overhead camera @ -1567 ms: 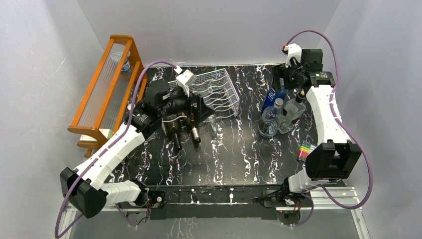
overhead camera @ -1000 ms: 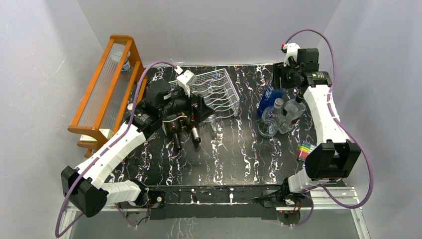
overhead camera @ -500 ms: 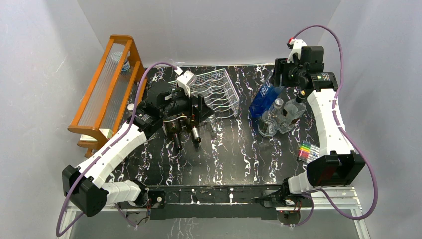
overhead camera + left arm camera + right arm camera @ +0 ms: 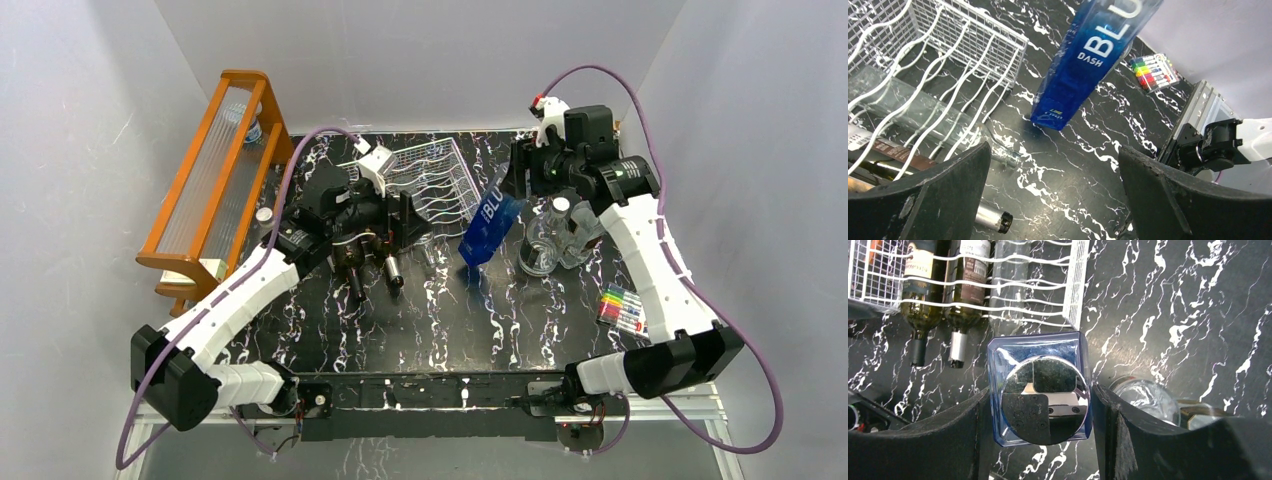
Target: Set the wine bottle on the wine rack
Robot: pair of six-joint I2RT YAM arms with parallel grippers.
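Table: black marble-look top (image 4: 440, 320) with white veins, pale walls all round.
Wine bottle: blue, square-sided, silver cap (image 4: 488, 225). It sits in the gap between the wine rack and two clear bottles, just off the rack's right side, and not on the rack yet.
Bottle axis: tilted. The cap end is up and toward the far right at the gripper, and the base is down toward the near left. The right wrist view looks straight down its length, cap first.
Bottle base: looks lifted off the table with a shadow under it (can't swear to that).
Right gripper: clamped on the bottle's top end (image 4: 1041, 395), one finger (image 4: 1113, 440) on each flat side.
Right arm: runs forward along the right edge of the table, then folds left at the far end. The wrist is angled down and left over the bottle.
Wine rack: silver-white wire with wavy cross wires (image 4: 432, 180). Two dark bottles (image 4: 940, 295) and a clear one lie in it, necks poking out the near side.
Left gripper: spread wide with nothing in it (image 4: 1053, 150), hanging over the near edge of the rack.
Left arm: reaches diagonally from the near left corner toward the rack.
Clear bottles: two standing together (image 4: 560, 238), right of the blue one.
Markers: coloured pack (image 4: 620, 306) near the right edge.
Orange shelf: wooden with ribbed clear panels (image 4: 215, 180), far left.
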